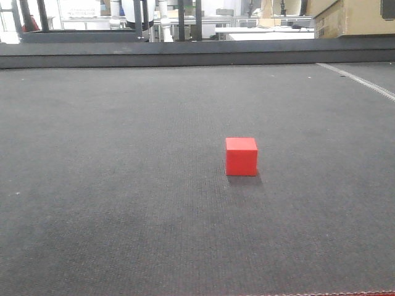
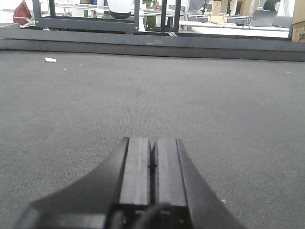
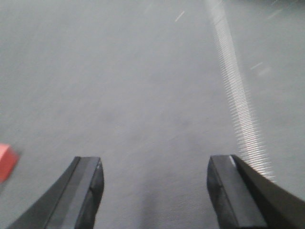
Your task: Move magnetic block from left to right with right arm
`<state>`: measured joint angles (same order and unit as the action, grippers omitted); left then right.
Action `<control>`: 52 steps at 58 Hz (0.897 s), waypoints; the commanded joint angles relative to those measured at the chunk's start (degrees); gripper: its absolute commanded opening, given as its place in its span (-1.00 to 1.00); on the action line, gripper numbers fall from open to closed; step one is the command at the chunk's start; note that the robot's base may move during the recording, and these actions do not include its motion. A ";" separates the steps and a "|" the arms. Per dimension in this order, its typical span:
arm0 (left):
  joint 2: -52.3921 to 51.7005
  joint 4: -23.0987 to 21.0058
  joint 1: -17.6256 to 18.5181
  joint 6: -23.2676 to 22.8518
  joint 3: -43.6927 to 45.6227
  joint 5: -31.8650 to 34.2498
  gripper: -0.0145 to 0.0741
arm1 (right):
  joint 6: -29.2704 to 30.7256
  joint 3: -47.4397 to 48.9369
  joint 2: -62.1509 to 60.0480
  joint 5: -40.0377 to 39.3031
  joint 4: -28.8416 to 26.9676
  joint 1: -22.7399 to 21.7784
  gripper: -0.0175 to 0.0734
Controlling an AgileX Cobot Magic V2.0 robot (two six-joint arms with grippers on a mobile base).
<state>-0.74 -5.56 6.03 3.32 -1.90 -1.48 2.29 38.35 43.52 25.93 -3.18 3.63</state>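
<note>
The magnetic block (image 1: pixel 241 156), a small bright-red cube, sits alone on the grey mat a little right of centre in the front view. No arm appears in that view. In the right wrist view the block (image 3: pixel 6 162) shows only as a red corner at the left edge, left of and apart from my right gripper (image 3: pixel 155 164), which is wide open with nothing between its fingers. That view is blurred. My left gripper (image 2: pixel 152 143) is well above the mat with its pads pressed together and nothing held.
The grey mat (image 1: pixel 123 185) covers the whole table, with a raised dark rail (image 1: pixel 185 54) along its far edge. A pale stitched strip (image 3: pixel 238 105) runs across the mat right of my right gripper. Cardboard boxes (image 1: pixel 355 17) stand beyond the rail. A small white scrap (image 2: pixel 50 59) lies far left.
</note>
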 commanded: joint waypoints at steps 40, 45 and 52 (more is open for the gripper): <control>-0.78 -0.27 -0.09 -0.34 -0.46 4.74 -0.96 | -42.20 42.47 46.81 23.72 16.28 31.02 0.52; -0.78 -0.27 -0.09 -0.34 -0.46 4.74 -0.96 | -43.85 44.31 49.88 24.32 16.28 32.07 0.52; -0.78 -0.27 -0.09 -0.34 -0.46 4.74 -0.96 | -45.18 45.82 53.42 24.86 16.28 32.69 0.52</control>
<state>-0.74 -5.56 6.03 3.32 -1.90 -1.48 -41.61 81.35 97.39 51.58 11.25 36.08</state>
